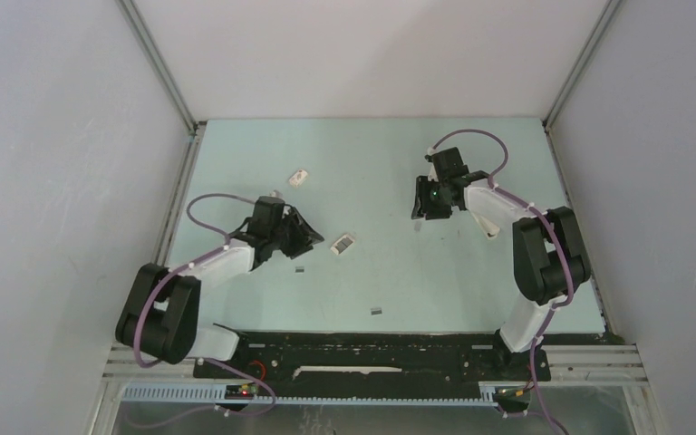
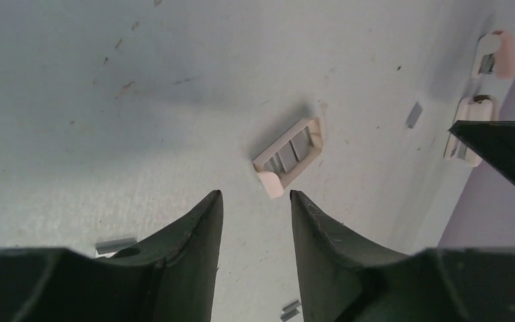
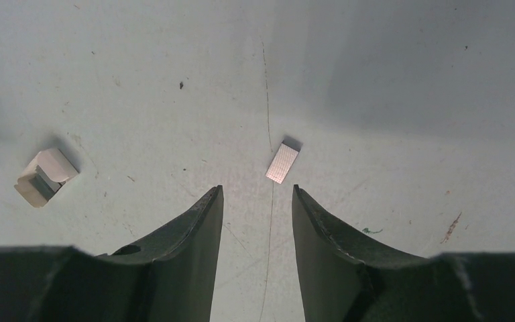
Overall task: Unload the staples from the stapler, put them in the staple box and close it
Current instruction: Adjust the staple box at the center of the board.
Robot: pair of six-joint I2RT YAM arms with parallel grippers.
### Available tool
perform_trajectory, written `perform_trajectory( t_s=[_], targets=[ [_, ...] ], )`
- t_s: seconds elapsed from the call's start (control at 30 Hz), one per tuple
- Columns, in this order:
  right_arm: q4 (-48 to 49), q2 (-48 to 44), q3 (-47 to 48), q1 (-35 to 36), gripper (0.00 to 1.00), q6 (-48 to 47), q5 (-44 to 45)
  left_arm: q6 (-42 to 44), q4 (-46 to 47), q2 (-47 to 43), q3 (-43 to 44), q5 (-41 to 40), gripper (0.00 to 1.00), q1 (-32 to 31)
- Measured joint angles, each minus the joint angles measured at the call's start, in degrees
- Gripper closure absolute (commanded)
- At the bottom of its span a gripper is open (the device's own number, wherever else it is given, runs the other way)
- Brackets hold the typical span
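Observation:
Two slim white plastic pieces, seemingly the stapler's spread halves (image 2: 468,113), lie at the far right of the left wrist view. They are partly behind a dark fingertip (image 2: 503,147) of the other arm. I cannot pick the stapler out in the top view. Grey staples lie loose. One strip (image 3: 282,162) is just ahead of my right gripper (image 3: 256,190) (image 1: 424,216). Other strips lie left of my left gripper (image 2: 255,194) (image 1: 313,240) and under it (image 2: 291,309). Both grippers are open, empty and low over the table.
A small open box (image 2: 290,155) holding staples lies just ahead of the left gripper, and also shows in the top view (image 1: 343,244). A small flat white box (image 1: 299,178) lies farther from the bases than the left gripper. More strips (image 1: 376,311) lie nearer the bases. Walls enclose three sides.

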Motion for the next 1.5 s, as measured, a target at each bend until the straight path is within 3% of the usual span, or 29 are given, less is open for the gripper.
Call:
perform_trajectory(
  t_s=[0.17,0.3,0.77,1.17,1.5],
  targets=[
    [0.3,0.0,0.0,0.0,0.5,0.0,-0.5,-0.8,-0.9,5.7,2.4,3.4,0.37,-1.1],
    [0.4,0.0,0.0,0.0,0.5,0.0,-0.9,-0.8,-1.6,9.2,5.6,4.5,0.37,-2.0],
    [0.7,0.1,0.0,0.0,0.5,0.0,-0.9,-0.5,-11.4,18.2,14.4,4.3,0.5,-4.9],
    [0.7,0.1,0.0,0.0,0.5,0.0,-1.1,-0.3,-16.5,20.0,16.2,3.4,0.73,-5.2],
    [0.7,0.1,0.0,0.0,0.5,0.0,-1.5,-0.2,-17.4,20.0,16.2,2.7,0.71,-5.2]
  ],
)
